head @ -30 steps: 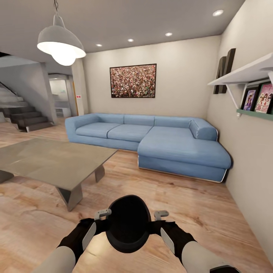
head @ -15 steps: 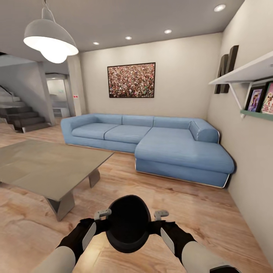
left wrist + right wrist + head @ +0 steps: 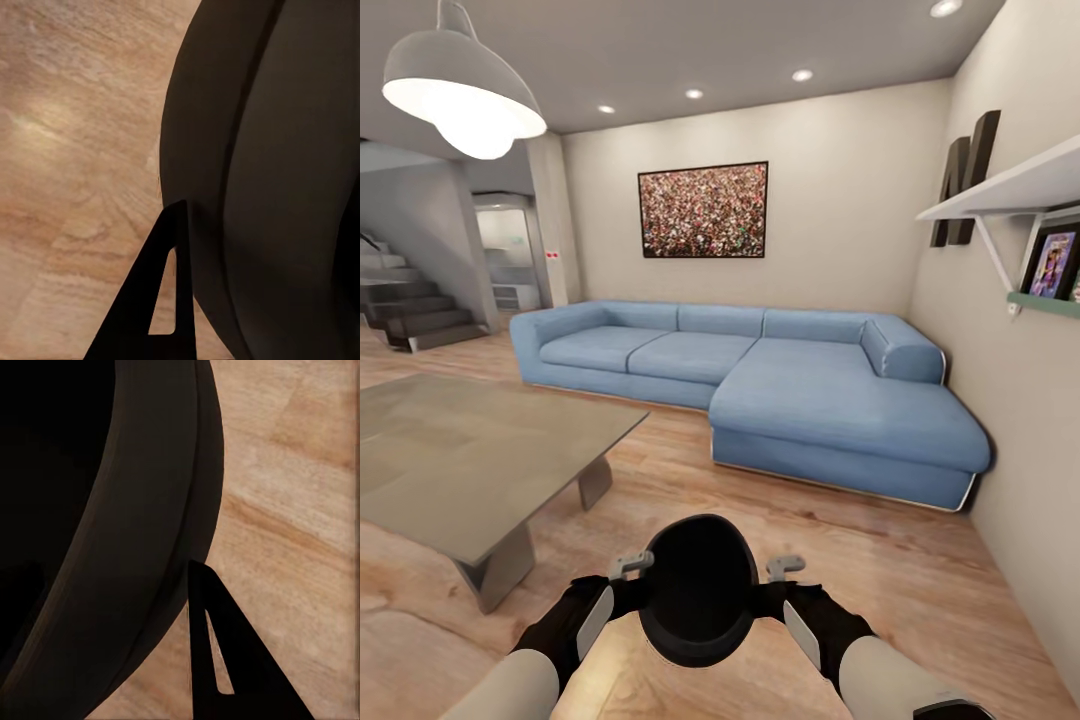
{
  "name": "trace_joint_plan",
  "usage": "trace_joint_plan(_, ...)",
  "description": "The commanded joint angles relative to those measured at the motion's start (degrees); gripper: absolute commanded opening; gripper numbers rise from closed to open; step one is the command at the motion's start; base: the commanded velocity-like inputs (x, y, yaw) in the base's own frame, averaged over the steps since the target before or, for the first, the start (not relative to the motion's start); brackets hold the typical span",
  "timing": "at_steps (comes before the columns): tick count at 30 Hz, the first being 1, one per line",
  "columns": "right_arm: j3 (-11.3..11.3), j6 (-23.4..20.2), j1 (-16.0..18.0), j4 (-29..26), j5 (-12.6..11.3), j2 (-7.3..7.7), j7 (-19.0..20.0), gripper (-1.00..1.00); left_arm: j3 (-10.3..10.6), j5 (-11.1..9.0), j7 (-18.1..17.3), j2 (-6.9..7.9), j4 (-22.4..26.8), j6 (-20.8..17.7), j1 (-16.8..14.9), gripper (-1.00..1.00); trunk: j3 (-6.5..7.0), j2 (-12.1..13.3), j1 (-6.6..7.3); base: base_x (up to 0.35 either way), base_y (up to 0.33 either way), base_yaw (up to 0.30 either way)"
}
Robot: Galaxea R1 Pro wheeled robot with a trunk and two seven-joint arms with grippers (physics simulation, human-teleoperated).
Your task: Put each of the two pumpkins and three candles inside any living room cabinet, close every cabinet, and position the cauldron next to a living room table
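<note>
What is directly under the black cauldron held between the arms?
Under the cauldron, both wrist views show light wood plank floor. The floor straight below its base is hidden by the cauldron's body.

A black cauldron [image 3: 698, 588] is held low in the centre of the frame between the left claw [image 3: 622, 580] and the right claw [image 3: 772, 582], blocking the space directly between them. Ahead of it, a broad strip of bare wood floor [image 3: 840, 550] is left open through the middle and lower right. The left side is taken up by a low grey table [image 3: 470, 450], whose near corner is set close to the left arm. The blue corner sofa [image 3: 810, 400] closes off the far end, and the right edge is bounded by a wall carrying shelves [image 3: 1010, 190] at upper right.
</note>
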State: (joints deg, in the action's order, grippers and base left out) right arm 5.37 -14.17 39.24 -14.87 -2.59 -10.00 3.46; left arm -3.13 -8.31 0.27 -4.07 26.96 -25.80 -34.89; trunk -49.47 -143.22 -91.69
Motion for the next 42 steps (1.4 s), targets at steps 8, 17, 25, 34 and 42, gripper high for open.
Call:
trace_joint_plan(8, -0.28, -0.33, 0.05, -0.95, -1.36, 0.00, 1.88, -1.00, -0.35, -0.30, -0.01, -0.05, 0.11, -0.38, 0.00, -1.00, 0.06, -0.03, -0.01, 0.274, -0.079, 0.079)
trace_joint_plan(17, -0.29, -0.33, 0.05, -0.95, -1.36, 0.00, 1.90, -1.00, -0.36, -0.30, -0.01, -0.06, 0.11, -0.39, 0.00, -1.00, 0.44, -0.03, -0.01, 0.274, -0.079, 0.226)
trace_joint_plan(25, -0.28, -0.33, 0.05, -0.95, -1.36, 0.00, 1.96, -1.00, -0.36, -0.29, -0.01, -0.06, 0.11, -0.39, 0.00, -1.00, 0.63, -0.03, -0.01, 0.274, -0.079, 0.140)
trace_joint_plan(34, -0.28, -0.33, 0.05, -0.95, -1.36, 0.00, 2.07, -1.00, -0.37, -0.30, -0.01, -0.06, 0.11, -0.39, 0.00, -1.00, 0.72, -0.03, -0.01, 0.240, -0.126, 0.068)
trace_joint_plan(42, -0.28, -0.33, 0.05, -0.95, -1.36, 0.00, 2.07, -1.00, -0.38, -0.30, -0.01, -0.06, 0.11, -0.39, 0.00, -1.00, 1.03, -0.03, -0.01, 0.092, -0.253, 0.228)
